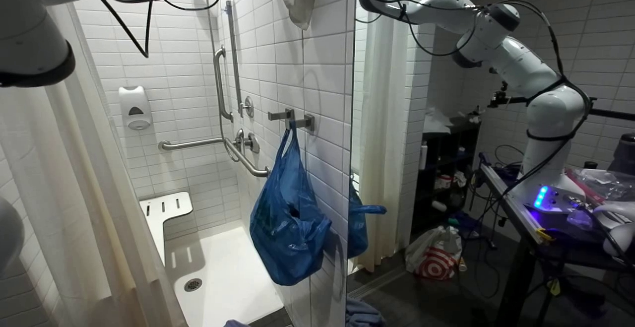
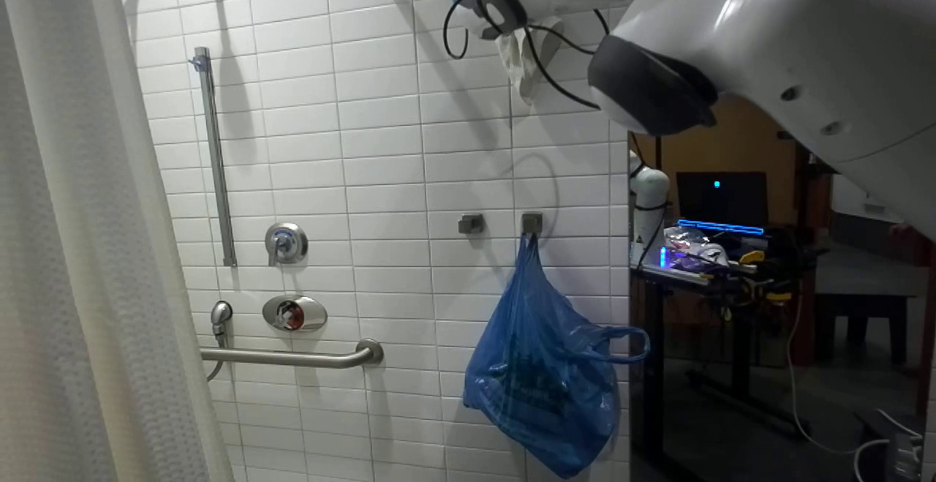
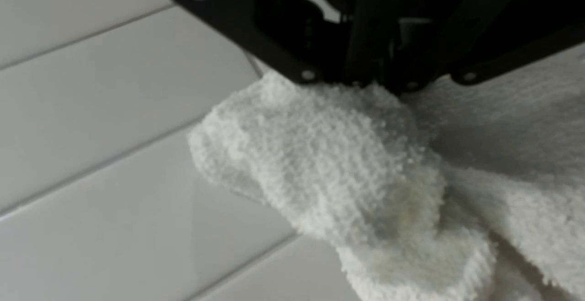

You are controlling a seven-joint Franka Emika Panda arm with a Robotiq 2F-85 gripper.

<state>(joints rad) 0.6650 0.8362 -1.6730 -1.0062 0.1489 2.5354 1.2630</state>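
Hanging from the gripper (image 3: 379,84), a white cloth (image 3: 329,164) is seen bunched up in the wrist view. Fingers are clamped on it; their tips are hidden in the folds. A bulky fold is pushed out beside the grip, and more of the cloth is spread beyond it. The wall (image 3: 105,86), white-tiled, is seen behind; whether it is touched by the cloth cannot be told. In both exterior views the cloth is held high in front of the wall, its lower end narrowed; in an exterior view it is partly covered by the arm (image 2: 790,65). Well below, a blue bag (image 2: 545,387) is hung by one handle from a hook (image 2: 532,223), the other handle being stuck out toward the mirror (image 1: 488,118). A second hook (image 2: 470,224) is fixed just beside it. Farther along the wall are mounted a rail (image 2: 216,164), a round valve (image 2: 286,243), an oval valve (image 2: 294,314) and a grab bar (image 2: 292,356). A curtain (image 1: 84,193) is hung at one side; past it, a dispenser (image 1: 134,107) is mounted on the back wall (image 1: 183,89), a slotted seat (image 1: 170,208) is set lower, and a drain (image 1: 193,285) is let into the white pan (image 1: 228,277). In the mirror the arm's base (image 1: 558,200) is reflected, lit blue on a table (image 1: 511,205); a red-ringed bag (image 1: 439,260) is set on the dark floor (image 1: 421,297).
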